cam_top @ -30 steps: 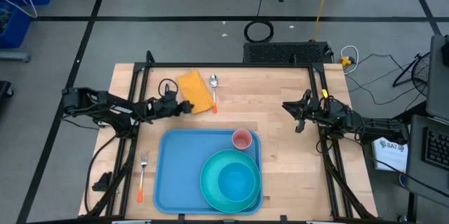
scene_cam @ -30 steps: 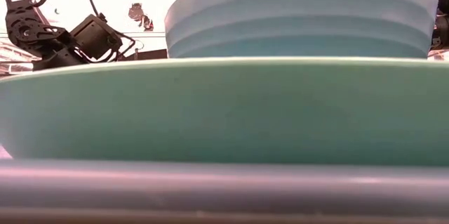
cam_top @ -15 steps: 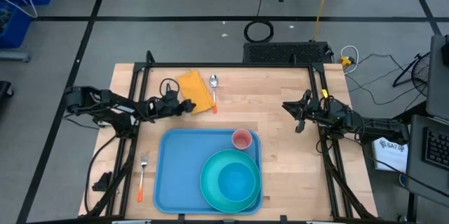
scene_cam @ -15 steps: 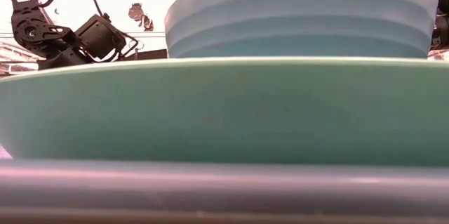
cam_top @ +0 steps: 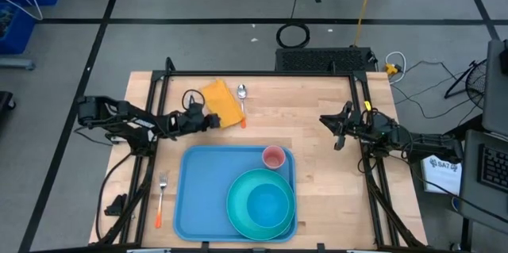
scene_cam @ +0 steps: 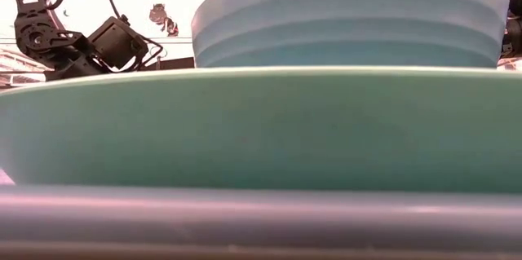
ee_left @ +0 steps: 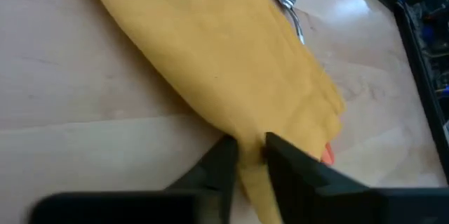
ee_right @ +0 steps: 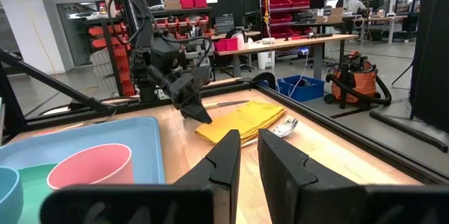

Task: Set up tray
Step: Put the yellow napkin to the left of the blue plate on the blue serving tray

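The light-blue tray (cam_top: 198, 197) lies at the table's near middle. On it sit a teal plate (cam_top: 238, 217) with a blue bowl (cam_top: 267, 203) in it, and a pink cup (cam_top: 274, 158). A yellow napkin (cam_top: 222, 98) lies flat at the far left, with a spoon (cam_top: 242, 92) beside it. My left gripper (ee_left: 250, 155) is at the napkin's near end, shut on it. At the table's right edge, clear of everything, my right gripper (ee_right: 249, 154) is shut on nothing. My left gripper pinches the napkin's near end (ee_left: 251, 140) between its two fingers. It comes from the table's left, slanting down. One layer or several, I cannot tell. The napkin lies slack on the table.
A fork (cam_top: 161, 197) with an orange handle lies on the table left of the tray. The spoon's orange handle end (ee_left: 326, 155) lies close to my left fingers. Black frame rails (cam_top: 262, 73) run along the table's far, left and right sides. Bare wood lies between the napkin and my right gripper.
My left arm has crept a little toward the table's right, bringing its gripper closer onto the napkin's near end. The napkin has stayed flat where it was.
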Controlling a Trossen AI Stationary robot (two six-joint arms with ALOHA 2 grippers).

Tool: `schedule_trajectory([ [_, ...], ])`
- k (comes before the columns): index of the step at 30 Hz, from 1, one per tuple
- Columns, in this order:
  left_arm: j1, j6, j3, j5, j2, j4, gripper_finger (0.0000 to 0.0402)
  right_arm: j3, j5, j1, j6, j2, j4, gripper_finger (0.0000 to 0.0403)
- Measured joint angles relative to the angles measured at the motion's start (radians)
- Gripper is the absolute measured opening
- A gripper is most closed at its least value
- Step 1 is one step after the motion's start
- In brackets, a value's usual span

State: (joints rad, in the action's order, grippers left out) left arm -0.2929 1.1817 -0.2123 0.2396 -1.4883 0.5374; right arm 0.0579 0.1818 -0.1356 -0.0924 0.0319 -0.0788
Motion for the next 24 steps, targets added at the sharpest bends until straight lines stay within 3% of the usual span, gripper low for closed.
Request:
schedule_trajectory([
  [3, 0.006, -0.047, 0.000, 0.068, -0.008, -0.024, 0.0013, 0.000, 0.000, 0.000, 0.000, 0.000, 0.000, 0.0045],
  [9, 0.006, -0.113, 0.004, 0.054, -0.021, -0.004, 0.0004, 0.000, 0.000, 0.000, 0.000, 0.000, 0.000, 0.0045],
  [12, 0.005, -0.153, 0.009, -0.028, -0.003, 0.031, 0.0003, 0.000, 0.000, 0.000, 0.000, 0.000, 0.001, 0.0045],
  [18, 0.014, -0.091, 0.016, -0.316, 0.123, 0.036, 0.0002, 0.000, 0.000, 0.000, 0.000, 0.000, 0.000, 0.0045],
  [24, 0.064, -0.053, 0.010, -0.419, 0.303, -0.014, 0.0001, 0.000, 0.000, 0.000, 0.000, 0.002, -0.003, 0.0045],
])
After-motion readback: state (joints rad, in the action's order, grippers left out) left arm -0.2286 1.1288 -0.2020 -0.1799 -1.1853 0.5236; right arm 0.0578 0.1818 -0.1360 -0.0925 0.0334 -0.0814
